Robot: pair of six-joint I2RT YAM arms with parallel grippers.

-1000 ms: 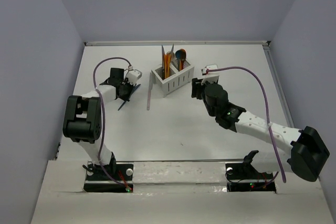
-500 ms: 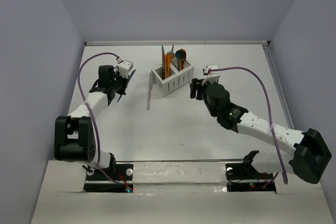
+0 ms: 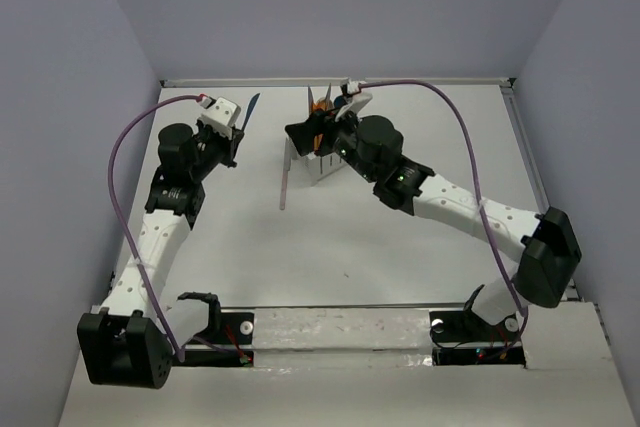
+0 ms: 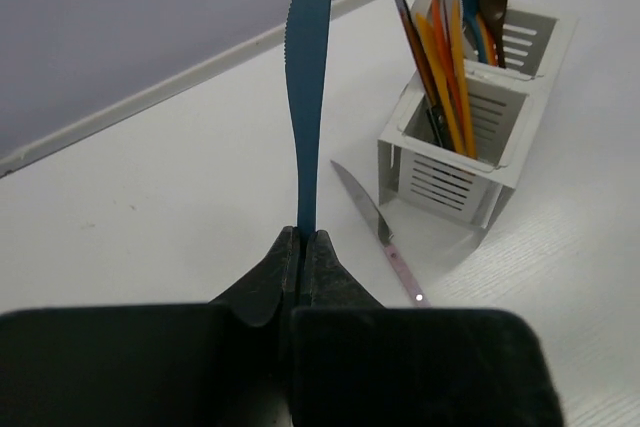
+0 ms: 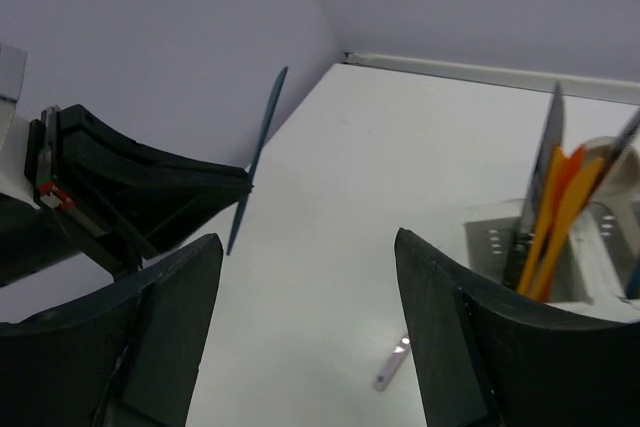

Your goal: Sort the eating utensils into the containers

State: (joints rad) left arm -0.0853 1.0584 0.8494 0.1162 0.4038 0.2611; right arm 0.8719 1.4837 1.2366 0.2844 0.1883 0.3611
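Observation:
My left gripper (image 4: pixel 301 237) is shut on the handle of a blue serrated knife (image 4: pixel 308 97), which points up, held above the table left of the caddy; it also shows in the top view (image 3: pixel 250 108). The white slotted caddy (image 4: pixel 470 137) holds orange and grey utensils in its near compartment and spoons in the far one. A purple knife (image 4: pixel 375 232) lies flat on the table by the caddy's left side. My right gripper (image 5: pixel 310 257) is open and empty, hovering by the caddy (image 3: pixel 325 167) and facing the left gripper (image 5: pixel 140 197).
The right arm (image 3: pixel 440 197) stretches diagonally across the table and covers part of the caddy from above. The back wall edge (image 3: pixel 430 81) runs just behind the caddy. The purple knife (image 3: pixel 285 183) lies between the two grippers.
My left arm has stretched out and lifted the blue knife off the table towards the back. My right arm has swung left, from the caddy's right side to above its left end.

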